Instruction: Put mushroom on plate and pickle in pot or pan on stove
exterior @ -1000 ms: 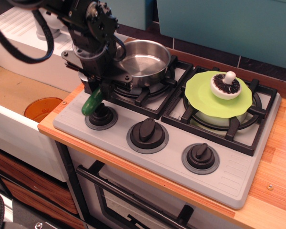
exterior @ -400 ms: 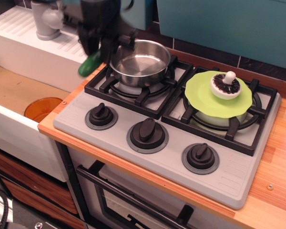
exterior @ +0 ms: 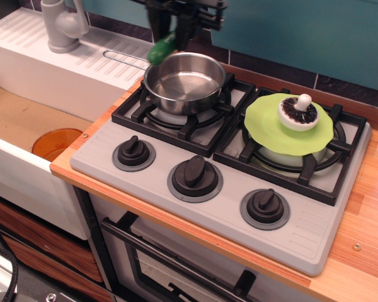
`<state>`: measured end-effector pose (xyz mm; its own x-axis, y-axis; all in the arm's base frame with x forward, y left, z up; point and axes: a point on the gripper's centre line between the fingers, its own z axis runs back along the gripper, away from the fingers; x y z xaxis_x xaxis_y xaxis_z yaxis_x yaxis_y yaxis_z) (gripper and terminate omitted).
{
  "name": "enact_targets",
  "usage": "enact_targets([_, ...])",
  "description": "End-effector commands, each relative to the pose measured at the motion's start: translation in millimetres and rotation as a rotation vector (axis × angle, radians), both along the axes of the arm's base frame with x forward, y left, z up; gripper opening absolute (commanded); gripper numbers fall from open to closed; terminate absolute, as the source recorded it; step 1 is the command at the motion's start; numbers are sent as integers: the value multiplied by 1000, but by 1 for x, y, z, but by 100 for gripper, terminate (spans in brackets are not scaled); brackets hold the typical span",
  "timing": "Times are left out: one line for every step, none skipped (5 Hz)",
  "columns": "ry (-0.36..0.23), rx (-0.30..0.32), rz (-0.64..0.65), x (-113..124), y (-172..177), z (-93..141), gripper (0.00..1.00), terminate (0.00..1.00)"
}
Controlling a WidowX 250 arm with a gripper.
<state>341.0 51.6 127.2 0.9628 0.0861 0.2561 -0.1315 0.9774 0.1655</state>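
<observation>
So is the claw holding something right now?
Claw: closed on the pickle, held up above the back rim of the pan.

Pickle: dark green, oblong, tilted, upper end pinched between fingers, lower end hanging below them over far-left rim of pan. Pan: shiny steel, upright, empty, on stove's left burner. Mushroom: gills up, on lime plate, well right of fingers.

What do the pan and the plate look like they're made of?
Pan: likely stainless steel, going by its shiny mirror-like walls and brushed floor. Plate: probably soft plastic or silicone, with a matte lime-green surface and a thin wavy rim.
</observation>
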Motion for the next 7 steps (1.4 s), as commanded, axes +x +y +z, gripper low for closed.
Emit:
enact_targets([-76,-15,-31,39,-5,11,0,0])
enact_targets([-77,-20,-37,42,-3,3,0,0])
enact_targets([-74,-20,-46,40,-6,0,100,0])
enact_targets([-72,-11,-43,37,-9,0,100,0])
enact_targets([-59,-2,-45,34,-11,6,100,0])
enact_targets([-41,-1,-41,30,-14,15,100,0])
enact_targets([-30,-13,-41,24,-22,19,100,0])
